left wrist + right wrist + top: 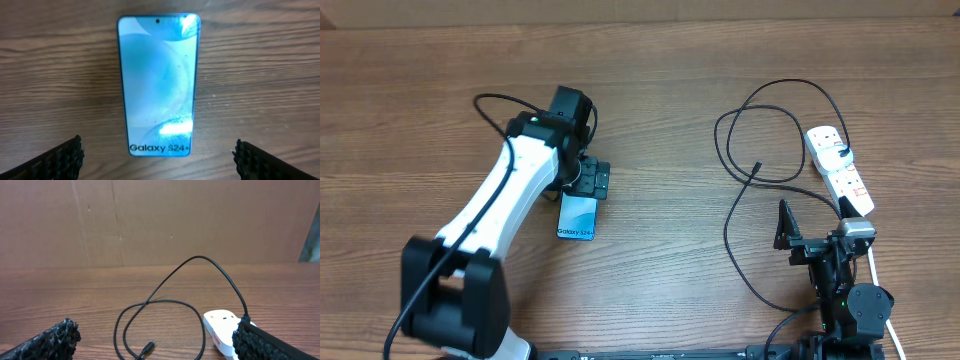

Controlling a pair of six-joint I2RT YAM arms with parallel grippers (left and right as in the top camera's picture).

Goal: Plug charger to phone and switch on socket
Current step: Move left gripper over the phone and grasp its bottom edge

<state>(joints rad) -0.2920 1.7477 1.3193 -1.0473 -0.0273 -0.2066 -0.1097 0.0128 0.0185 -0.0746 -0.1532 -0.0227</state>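
Under spread left end effector (157, 159), slim phone (159, 85), teal screen w/ Galaxy S24+, right end effector (159, 342) spread

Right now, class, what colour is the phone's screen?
The phone has a light blue screen, seen best in the left wrist view.

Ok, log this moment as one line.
left gripper open over phone | right gripper open near socket | charger tip not in phone
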